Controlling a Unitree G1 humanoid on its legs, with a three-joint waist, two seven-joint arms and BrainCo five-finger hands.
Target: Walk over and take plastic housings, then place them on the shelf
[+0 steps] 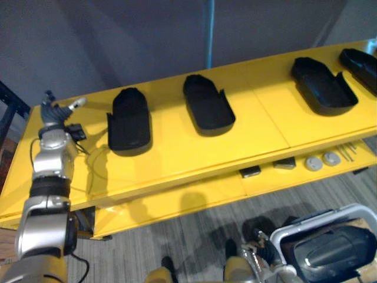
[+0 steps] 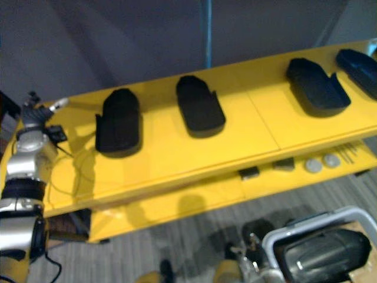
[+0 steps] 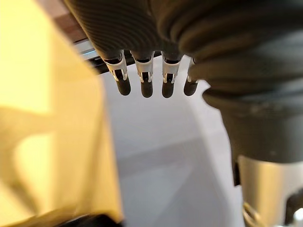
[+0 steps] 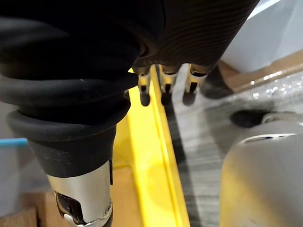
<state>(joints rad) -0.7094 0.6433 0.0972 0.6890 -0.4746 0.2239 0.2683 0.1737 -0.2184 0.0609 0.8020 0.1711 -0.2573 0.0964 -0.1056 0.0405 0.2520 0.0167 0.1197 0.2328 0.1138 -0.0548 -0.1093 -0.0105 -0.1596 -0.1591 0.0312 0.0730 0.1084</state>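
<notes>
Left eye view: four black moulded plastic housings (image 1: 129,121) lie spaced along the yellow metal shelf (image 1: 177,156). The left hand (image 1: 54,113) hovers beside the leftmost.

Right eye view: a white-framed bin (image 2: 306,227) holds another dark housing, low right.

Left wrist view: the fingers (image 3: 147,87) are straight and empty.

Right wrist view: the right hand (image 4: 164,92) hangs slack and empty by the shelf edge.

Placing looks done; the next move probably calls for fetching another housing.
</notes>
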